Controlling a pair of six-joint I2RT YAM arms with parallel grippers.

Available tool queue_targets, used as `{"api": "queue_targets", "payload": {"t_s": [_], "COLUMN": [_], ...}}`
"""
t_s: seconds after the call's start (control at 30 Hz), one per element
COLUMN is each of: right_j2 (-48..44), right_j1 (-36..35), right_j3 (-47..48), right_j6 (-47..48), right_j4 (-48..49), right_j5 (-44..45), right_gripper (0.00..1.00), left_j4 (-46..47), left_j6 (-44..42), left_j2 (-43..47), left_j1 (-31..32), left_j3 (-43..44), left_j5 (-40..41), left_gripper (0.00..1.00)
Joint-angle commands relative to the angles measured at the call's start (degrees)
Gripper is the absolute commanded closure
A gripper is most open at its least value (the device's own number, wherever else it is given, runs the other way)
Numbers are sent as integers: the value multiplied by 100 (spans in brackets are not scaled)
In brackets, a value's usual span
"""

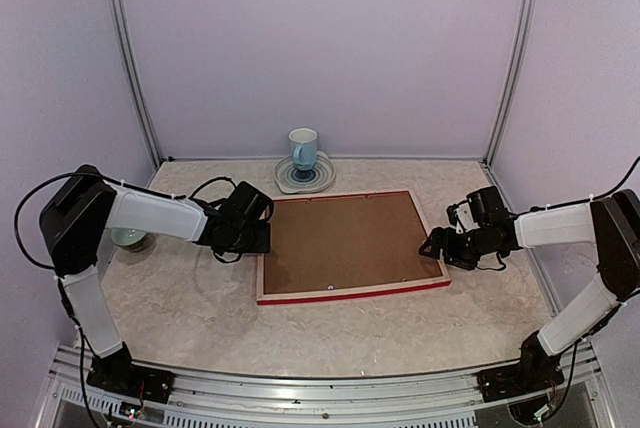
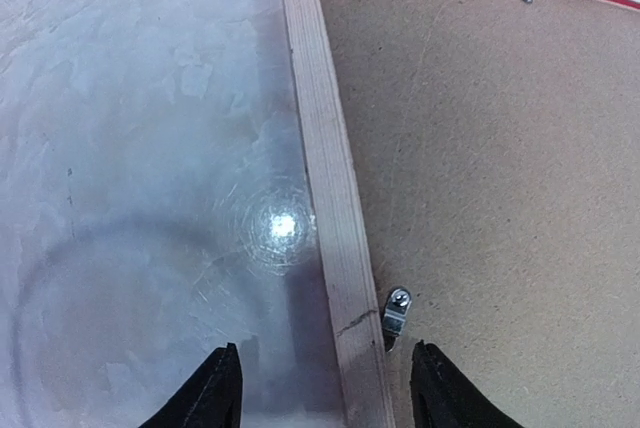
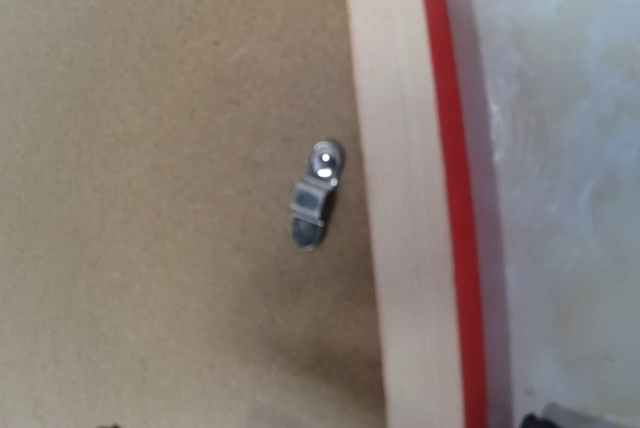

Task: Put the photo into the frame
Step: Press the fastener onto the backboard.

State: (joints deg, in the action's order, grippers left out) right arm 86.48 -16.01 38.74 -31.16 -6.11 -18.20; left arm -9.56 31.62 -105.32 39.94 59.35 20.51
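Left tool (image 2: 328, 376) is spread, its dark fingertips (image 2: 220, 393) straddling the pale wood left rail of the frame (image 1: 350, 292) and gripping nothing. The frame lies face down mid-worktop (image 1: 180, 298), red edges showing, with the brown backing board (image 1: 345, 243) filling it. A small metal clip (image 2: 395, 310) sits just inside that rail. Right tool (image 1: 437, 245) hovers at the frame's right edge, jaws wide, holding nothing — a second clip (image 3: 315, 196) lies below it. Beyond the frame, a mug (image 1: 303, 147) stands on a plate (image 1: 322, 176).
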Motion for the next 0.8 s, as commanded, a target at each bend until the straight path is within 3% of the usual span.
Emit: {"api": "queue_targets", "payload": {"t_s": [0.0,0.43,0.77], "right_j2": [42,-16,27], "right_j1": [-41,-51,-49], "right_j3": [73,-17,-18], "right_j6": [22,38,4], "right_j4": [38,40,97], "right_j5": [11,54,11], "right_gripper": [14,14,14], "left_j4": [175,-102,-116], "left_j6": [-116,-137,-106], "left_j2": [296,-530,-635], "left_j1": [13,62,41], "left_j3": [91,526,444], "left_j5": [59,-127,-8], "left_gripper": [40,40,54]}}
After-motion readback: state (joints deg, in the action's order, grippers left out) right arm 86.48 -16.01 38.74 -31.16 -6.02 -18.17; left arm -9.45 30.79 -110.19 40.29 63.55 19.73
